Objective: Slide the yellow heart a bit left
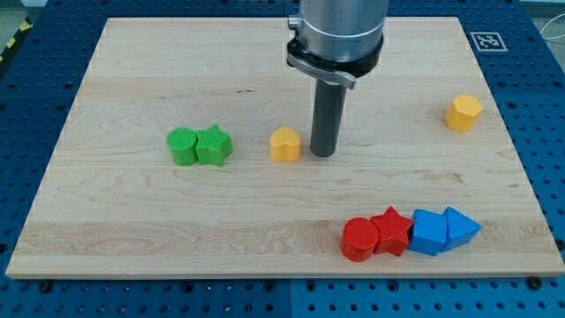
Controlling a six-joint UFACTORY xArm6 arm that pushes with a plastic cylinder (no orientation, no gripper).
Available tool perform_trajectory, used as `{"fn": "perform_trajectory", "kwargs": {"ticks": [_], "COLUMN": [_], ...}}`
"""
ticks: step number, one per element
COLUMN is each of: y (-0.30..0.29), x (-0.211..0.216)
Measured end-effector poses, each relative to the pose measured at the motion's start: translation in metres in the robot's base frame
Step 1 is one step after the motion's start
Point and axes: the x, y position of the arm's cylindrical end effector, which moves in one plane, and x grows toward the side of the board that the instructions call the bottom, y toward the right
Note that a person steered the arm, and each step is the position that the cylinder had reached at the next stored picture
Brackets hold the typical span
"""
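The yellow heart [285, 144] lies near the middle of the wooden board [132, 79]. My tip [323, 154] rests on the board just to the right of the yellow heart, with a narrow gap between them. The dark rod rises from the tip to the grey arm body at the view's top.
A green cylinder [183, 146] and a green star [214, 145] touch each other left of the heart. A yellow hexagon [463, 113] sits at the right. A red cylinder [360, 239], red star [392, 231], blue cube [430, 231] and blue triangle [461, 228] line the bottom right.
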Motion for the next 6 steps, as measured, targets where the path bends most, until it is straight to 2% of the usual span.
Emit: {"fn": "perform_trajectory", "kwargs": {"ticks": [3,4,6], "y": [-0.044,-0.044,-0.044], "x": [-0.004,-0.03,-0.039]}}
